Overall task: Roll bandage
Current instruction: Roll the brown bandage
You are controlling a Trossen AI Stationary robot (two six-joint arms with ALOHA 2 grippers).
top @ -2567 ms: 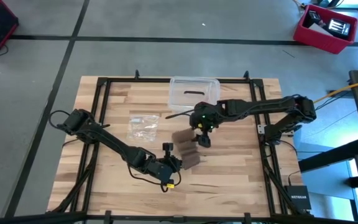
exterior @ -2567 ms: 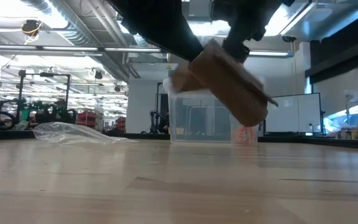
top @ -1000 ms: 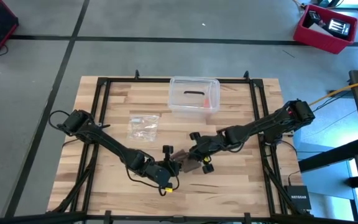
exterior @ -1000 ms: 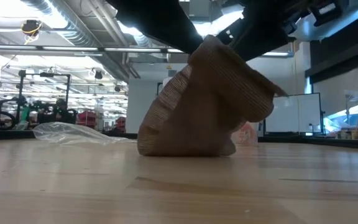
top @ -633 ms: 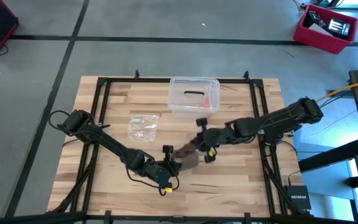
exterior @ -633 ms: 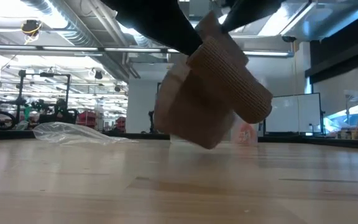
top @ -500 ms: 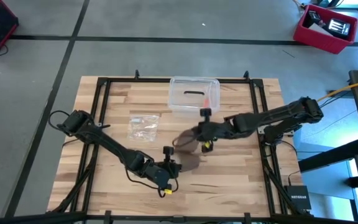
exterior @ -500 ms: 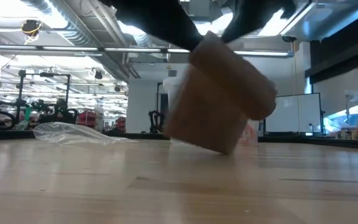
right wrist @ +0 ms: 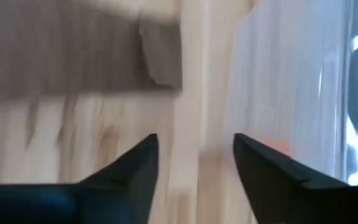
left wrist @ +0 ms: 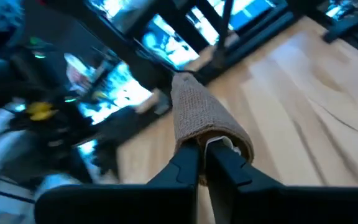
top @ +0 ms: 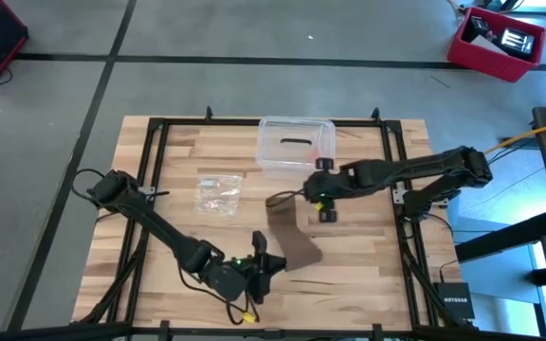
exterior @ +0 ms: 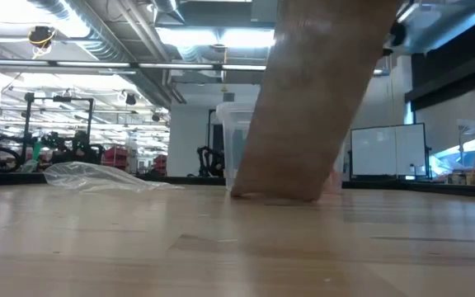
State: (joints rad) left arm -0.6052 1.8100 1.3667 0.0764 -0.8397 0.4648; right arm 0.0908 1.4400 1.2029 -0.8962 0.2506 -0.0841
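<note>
The bandage [top: 290, 232] is a dark brown strip. It runs from my left gripper [top: 273, 260] near the table's front toward the middle, where its free end [top: 278, 203] lies on the wood. In the low view the bandage [exterior: 303, 107] slants down to the table. My left gripper [left wrist: 204, 148] is shut on its near end. My right gripper [top: 323, 210] hovers open just right of the free end and holds nothing. In the right wrist view its fingers [right wrist: 194, 146] stand apart, clear of that free end [right wrist: 157, 62]. My left gripper pinches the bandage's near end [left wrist: 219, 132] between its two fingers, and the fabric curls over the fingertips. The fingers come nearly level from the table's near left and lie along the strip. That end is lifted clear, and the strip slopes away to its far end [left wrist: 180, 82] on the table.
A clear plastic box [top: 297, 144] stands at the far middle, just beyond my right gripper. A small clear plastic bag [top: 218, 192] lies left of the bandage. Black frame rails [top: 150, 180] run along the table's sides.
My right gripper has carried the bandage's free end away from my left gripper toward the table's far edge, then opened and let it go. That end now lies on the table. My left gripper has risen and rolled with the near end, so the strip is drawn out long.
</note>
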